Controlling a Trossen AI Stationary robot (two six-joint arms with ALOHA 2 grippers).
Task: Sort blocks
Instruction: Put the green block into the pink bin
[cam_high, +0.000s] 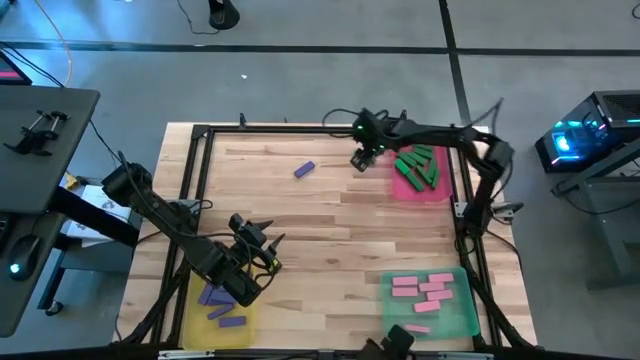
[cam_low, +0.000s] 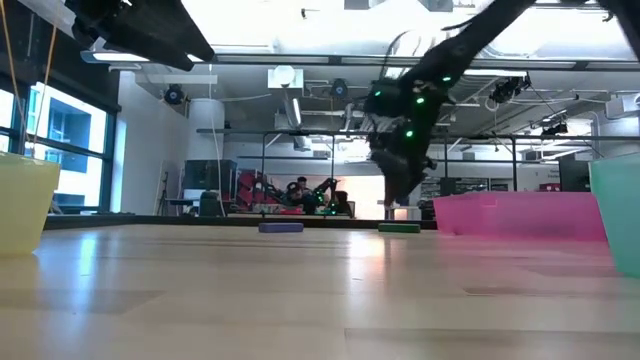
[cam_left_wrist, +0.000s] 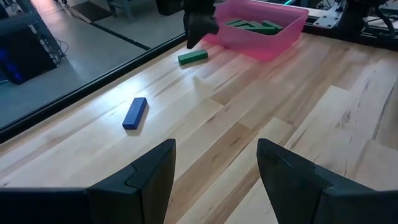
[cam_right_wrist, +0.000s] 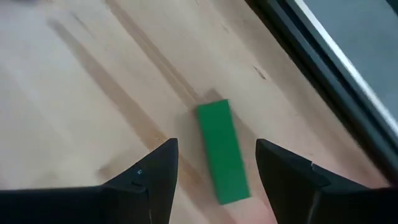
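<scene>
Flat green block (cam_right_wrist: 224, 152) on pale wood-grain table (cam_right_wrist: 81, 93); right claw (cam_right_wrist: 214, 171) spread above

Pale wooden table (cam_high: 330, 230), translucent plastic trays (cam_high: 420, 185)

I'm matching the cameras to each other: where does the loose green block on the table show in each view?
High view: green block, mostly hidden under the right pincer, just left of the pink tray.
Low view: flat on the table at mid-picture, left of the pink tray.
Left wrist view: far off, beside the pink tray.
Right wrist view: between the open fingers.
Shared landmark: the pink tray.
</scene>
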